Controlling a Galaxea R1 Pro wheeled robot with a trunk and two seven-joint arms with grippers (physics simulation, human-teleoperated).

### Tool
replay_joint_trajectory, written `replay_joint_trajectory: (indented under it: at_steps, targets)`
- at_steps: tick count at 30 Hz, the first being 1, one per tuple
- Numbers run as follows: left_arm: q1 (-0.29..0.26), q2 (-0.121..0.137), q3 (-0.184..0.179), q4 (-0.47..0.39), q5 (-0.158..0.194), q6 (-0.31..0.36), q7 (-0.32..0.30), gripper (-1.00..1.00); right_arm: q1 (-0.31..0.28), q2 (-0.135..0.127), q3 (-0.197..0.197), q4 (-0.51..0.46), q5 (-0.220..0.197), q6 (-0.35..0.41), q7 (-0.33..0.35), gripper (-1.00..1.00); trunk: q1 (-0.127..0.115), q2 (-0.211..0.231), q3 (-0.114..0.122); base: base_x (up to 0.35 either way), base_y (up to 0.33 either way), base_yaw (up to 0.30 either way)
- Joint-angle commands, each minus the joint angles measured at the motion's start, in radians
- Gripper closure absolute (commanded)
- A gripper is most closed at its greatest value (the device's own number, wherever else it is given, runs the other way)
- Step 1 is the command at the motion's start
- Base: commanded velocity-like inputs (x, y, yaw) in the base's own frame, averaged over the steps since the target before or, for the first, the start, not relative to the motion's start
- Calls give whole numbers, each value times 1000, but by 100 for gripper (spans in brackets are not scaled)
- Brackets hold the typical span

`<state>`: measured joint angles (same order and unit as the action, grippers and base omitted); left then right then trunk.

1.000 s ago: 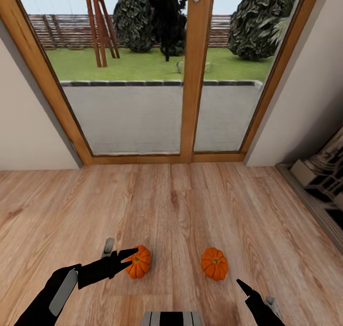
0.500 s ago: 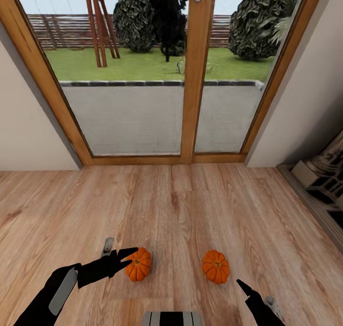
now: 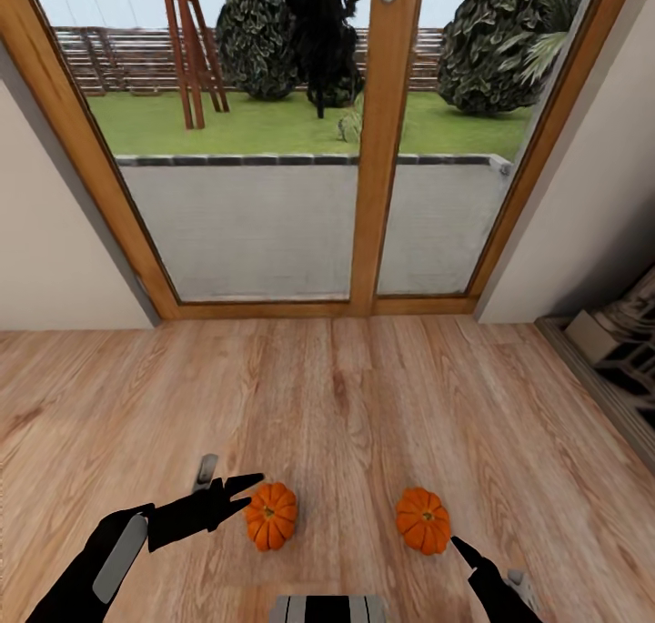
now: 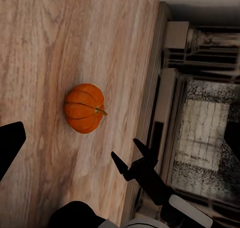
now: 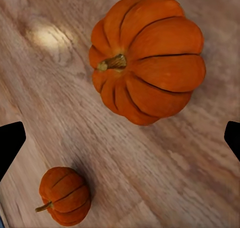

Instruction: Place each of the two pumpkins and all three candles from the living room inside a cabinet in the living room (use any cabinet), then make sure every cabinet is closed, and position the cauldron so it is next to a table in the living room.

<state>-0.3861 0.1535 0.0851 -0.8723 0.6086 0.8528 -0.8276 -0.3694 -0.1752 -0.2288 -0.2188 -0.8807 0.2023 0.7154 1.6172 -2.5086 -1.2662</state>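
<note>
Two orange pumpkins lie on the wooden floor just in front of me, the left pumpkin (image 3: 271, 515) and the right pumpkin (image 3: 423, 520). My left gripper (image 3: 244, 490) is open, its fingertips just left of and above the left pumpkin, apart from it. My right gripper (image 3: 466, 552) hangs open just right of the right pumpkin. In the right wrist view the near pumpkin (image 5: 150, 58) looms large ahead of the open gripper (image 5: 120, 140), with the other pumpkin (image 5: 65, 195) beyond. The left wrist view shows a pumpkin (image 4: 84, 108) and the right gripper (image 4: 127, 160) beside it. Candles, cabinet, cauldron and table are out of view.
A wooden-framed glass door (image 3: 377, 150) onto a garden stands ahead, with pale walls either side. A stone-like structure on a raised ledge (image 3: 619, 350) lines the right wall. My base's front edge (image 3: 327, 608) shows at the bottom. Wooden floor stretches between me and the door.
The whole view has shifted: both pumpkins now sit lower and slightly further right in the picture, closer to me. Both grippers keep their pose; the left fingertip no longer overlaps the left pumpkin.
</note>
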Motion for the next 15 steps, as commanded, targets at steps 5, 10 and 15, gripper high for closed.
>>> replay_joint_trajectory:
  at_steps: [5, 10, 15]
  targets:
    - [0, 0, 1, 0, 0, 4, -2, -100, 0, -1, -1, 1, -10, 9, 2, -100, 0, 0, -1, 78, 31, 0]
    - [0, 0, 2, -3, 0, 5, -2, -100, 0, -1, -1, 3, -10, 10, 1, -100, 0, 0, -1, 160, -55, 0]
    - [0, 0, 2, -5, 1, 4, -3, -100, 0, -1, -3, 5, -12, 11, -2, -100, 0, 0, -1, 25, -11, 0]
